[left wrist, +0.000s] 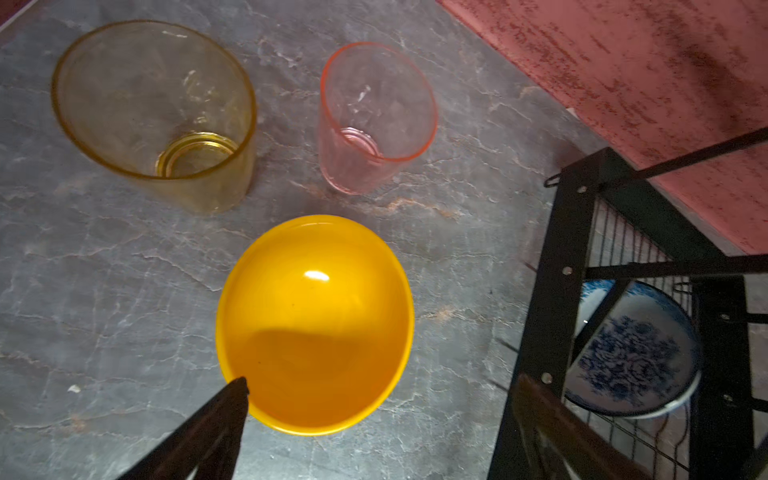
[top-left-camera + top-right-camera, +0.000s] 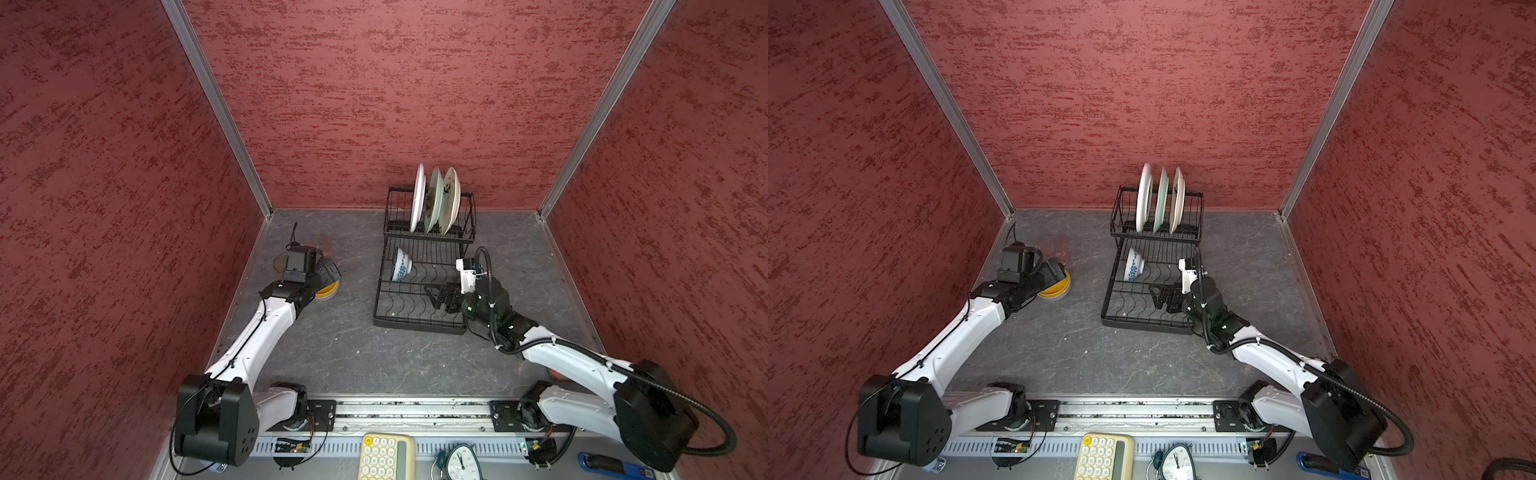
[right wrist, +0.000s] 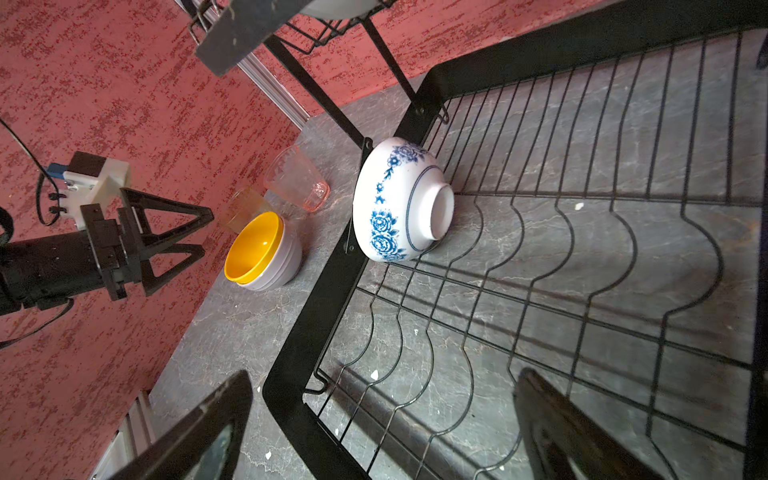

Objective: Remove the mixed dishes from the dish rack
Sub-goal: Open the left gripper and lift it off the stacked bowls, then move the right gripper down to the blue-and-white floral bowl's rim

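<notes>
My right end effector (image 2: pixel 436 296), wide and empty, should pinch the tilted bowl (image 2: pixel 401 264) by its rim, clear of the rack (image 2: pixel 415 326) wires; left end effector (image 3: pixel 205 232) wide too.

glossy yellow bowl (image 1: pixel 314 324), clear amber tumbler (image 1: pixel 153 112), black wire rack (image 3: pixel 540 257)

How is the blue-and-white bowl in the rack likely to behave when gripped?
The blue-and-white bowl looks glazed, so probably slippery and breakable. It lies on its side on the dish rack wires, so a nudge may roll it.
</notes>
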You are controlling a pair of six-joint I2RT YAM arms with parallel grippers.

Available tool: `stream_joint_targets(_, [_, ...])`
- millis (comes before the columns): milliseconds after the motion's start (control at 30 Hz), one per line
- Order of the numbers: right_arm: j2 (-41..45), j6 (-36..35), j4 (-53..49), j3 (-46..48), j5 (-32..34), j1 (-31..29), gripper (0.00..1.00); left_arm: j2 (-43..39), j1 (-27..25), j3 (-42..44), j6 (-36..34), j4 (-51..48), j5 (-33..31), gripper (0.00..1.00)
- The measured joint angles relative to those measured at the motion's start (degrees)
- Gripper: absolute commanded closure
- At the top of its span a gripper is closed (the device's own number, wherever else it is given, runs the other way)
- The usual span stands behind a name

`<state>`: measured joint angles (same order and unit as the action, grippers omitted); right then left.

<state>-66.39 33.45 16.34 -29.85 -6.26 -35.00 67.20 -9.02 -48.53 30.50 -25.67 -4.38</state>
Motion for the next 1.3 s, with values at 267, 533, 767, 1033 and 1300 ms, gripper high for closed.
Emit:
stream_joint_targets(267, [0.0, 1.7, -0.9, 0.0, 0.6, -0.2, 0.01, -2.4, -5.6, -0.6, -0.4, 2.7, -0.1, 0.01])
stream_joint_targets(533, [-0.9, 3.5, -0.6, 0.0, 0.5, -1.0, 0.01, -1.6, -8.3, -0.6, -0.4, 5.0, 0.3, 0.01])
stream_joint_targets(767, [-5.8, 4.6, 1.4, -1.7, 0.5, -1.4, 0.01, 0.9, -10.9, 0.2, -0.6, 10.6, 1.1, 0.00])
stream_joint_targets(1033, [-15.5, 5.4, 2.8, -7.6, 0.3, -2.5, 0.01, 1.8, -14.6, 3.9, -1.5, 13.0, 0.1, 0.01])
stream_joint_targets(1300, [-24.8, 5.4, 4.9, -13.9, 0.7, -3.0, 0.01, 0.1, -14.6, 5.3, -1.9, 14.2, -0.7, 0.00])
